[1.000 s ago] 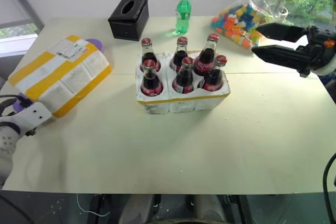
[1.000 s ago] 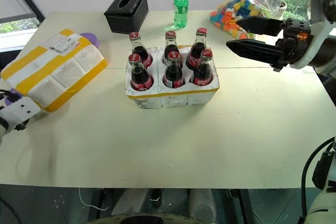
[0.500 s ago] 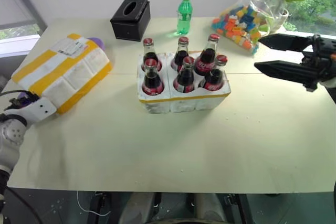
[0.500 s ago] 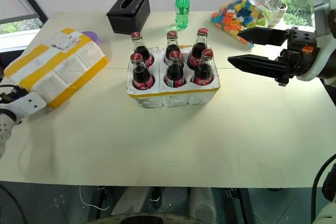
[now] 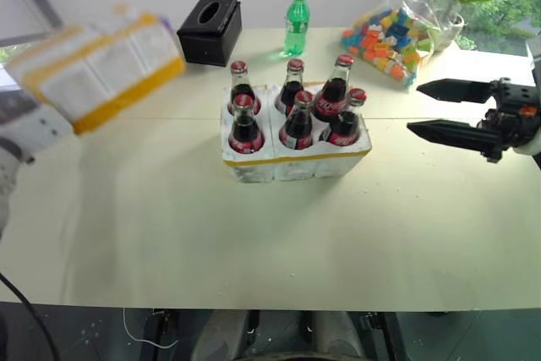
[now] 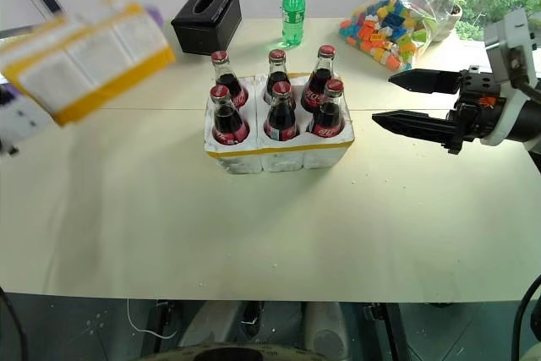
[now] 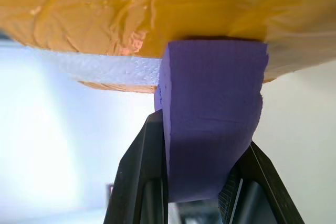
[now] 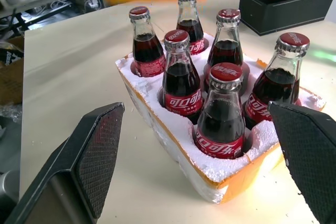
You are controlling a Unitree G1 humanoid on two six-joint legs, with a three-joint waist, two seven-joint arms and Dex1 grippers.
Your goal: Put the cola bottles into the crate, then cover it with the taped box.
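Cola bottles (image 5: 295,112), all six, stood in the wells of the crate (image 5: 294,158) at mid-counter (image 5: 254,243), so loading looked finished and the covering step was in hand. Taped box (image 5: 97,65) hung clear of the counter off to the crate's left, the left hand (image 7: 205,182) clamped on a purple block (image 7: 210,135) at its left end; the right hand (image 6: 423,101) waited wide open just right of the crate. Next move, as judged: carry the box over the bottle caps, square it to the crate, then lower.
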